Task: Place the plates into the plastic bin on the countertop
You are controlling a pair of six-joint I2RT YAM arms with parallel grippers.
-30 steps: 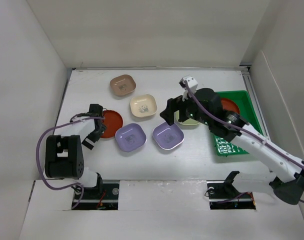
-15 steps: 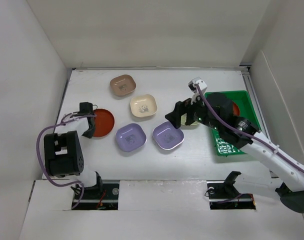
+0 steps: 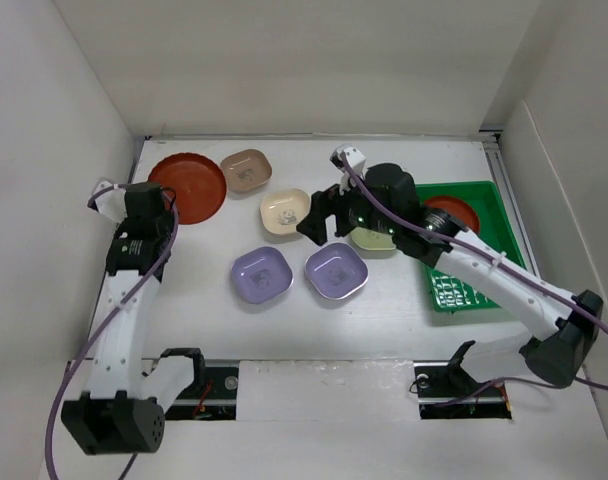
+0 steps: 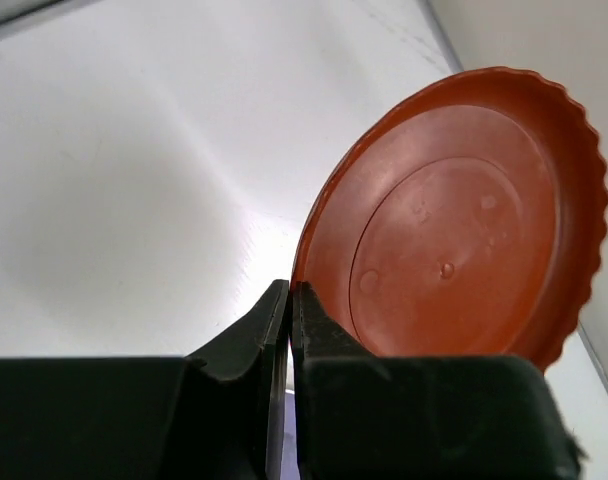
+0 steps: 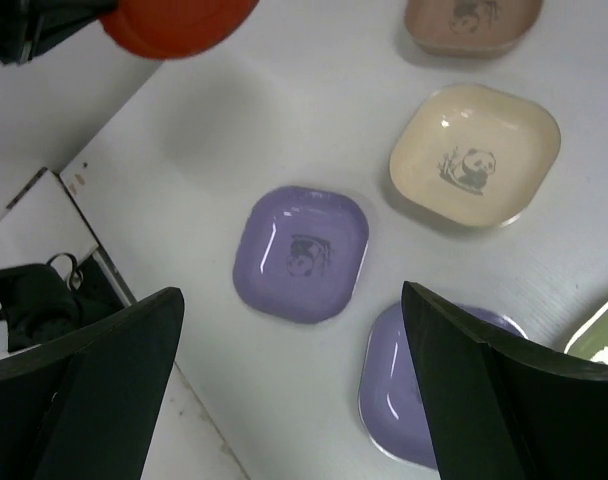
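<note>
My left gripper (image 4: 290,295) is shut on the rim of a round red-orange plate (image 4: 454,220), which hangs tilted above the countertop (image 3: 204,240) at the back left (image 3: 187,185). My right gripper (image 3: 320,224) hovers open and empty over the middle plates. Below it lie two lavender plates (image 5: 301,253) (image 5: 399,390), a cream plate (image 5: 474,155), a tan plate (image 5: 471,18) and the edge of a sage green plate (image 5: 602,335). The green plastic bin (image 3: 484,270) stands at the right with a second red-orange plate (image 3: 449,212) inside.
White walls close in the countertop at the left, back and right. The right arm reaches across the bin's middle and covers part of the sage green plate (image 3: 372,240). Both arm bases sit at the near edge.
My left gripper closed on the red-orange plate and lifted it from the left middle of the countertop toward the back left. The right gripper swung back to the left, still open.
</note>
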